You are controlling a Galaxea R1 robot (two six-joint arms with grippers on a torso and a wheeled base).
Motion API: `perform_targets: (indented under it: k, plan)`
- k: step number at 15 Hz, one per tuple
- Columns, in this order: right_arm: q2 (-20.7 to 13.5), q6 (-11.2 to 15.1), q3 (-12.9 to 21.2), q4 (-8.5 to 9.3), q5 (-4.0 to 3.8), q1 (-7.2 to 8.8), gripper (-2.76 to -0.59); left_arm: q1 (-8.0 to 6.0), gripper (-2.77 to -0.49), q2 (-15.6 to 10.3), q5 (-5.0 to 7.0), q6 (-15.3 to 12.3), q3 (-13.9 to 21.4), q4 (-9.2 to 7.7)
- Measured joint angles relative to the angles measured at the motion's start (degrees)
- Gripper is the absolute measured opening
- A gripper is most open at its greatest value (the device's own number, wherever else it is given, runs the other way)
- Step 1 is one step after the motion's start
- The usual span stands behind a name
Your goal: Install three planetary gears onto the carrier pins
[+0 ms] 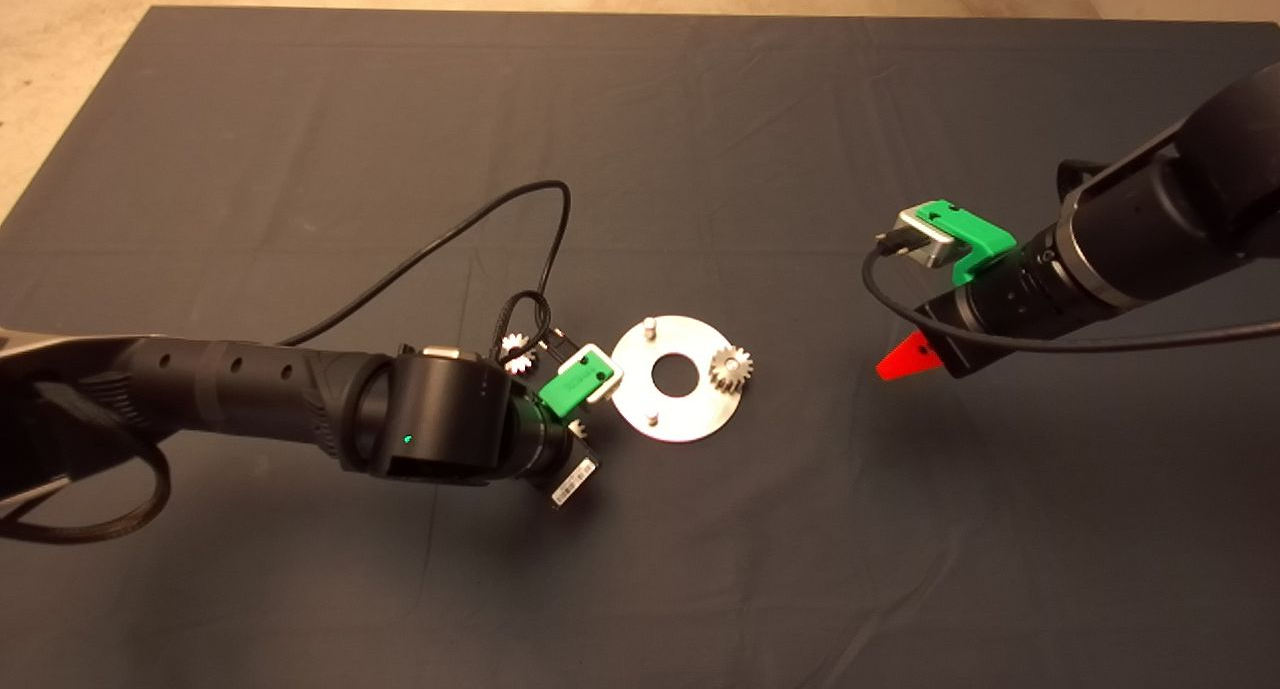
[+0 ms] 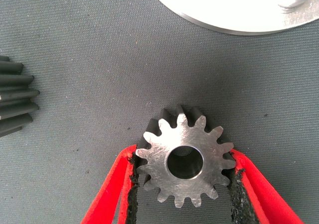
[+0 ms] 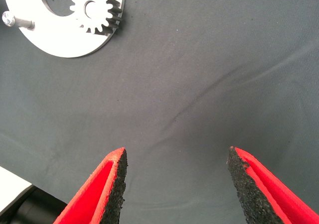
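The round silver disc lies mid-mat. One planetary gear sits on its right-hand carrier pin. Two carrier pins stand bare. Just left of the disc, my left gripper is low over the mat. Both of its black pads press the teeth of a second planetary gear, which lies flat with its hole up. A third gear rests on the mat beside that wrist. My right gripper hovers open over bare mat, right of the disc.
A black cable loops over the mat behind the left arm. The dark mat stretches wide in front and to the right. Beyond its far edge shows pale floor.
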Motion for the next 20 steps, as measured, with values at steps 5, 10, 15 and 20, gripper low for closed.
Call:
perform_targets:
  k: [5,10,15,20]
  plan:
    - [0.0,0.0,0.0,0.00,-0.02,0.00,-1.89,-0.01,-2.33,0.0,0.02,0.0,0.0,0.00]
    - [0.0,0.0,0.0,0.00,0.02,0.00,-1.89,-2.86,-2.44,0.4,0.11,0.1,0.1,-0.37]
    - [0.0,0.0,0.0,0.00,0.06,-0.01,-1.89,-7.34,-2.54,1.8,0.15,0.0,0.5,-3.45]
    - [0.0,0.0,0.0,0.00,0.04,0.00,-1.89,-9.59,-2.63,4.6,0.15,0.0,0.7,-6.07]
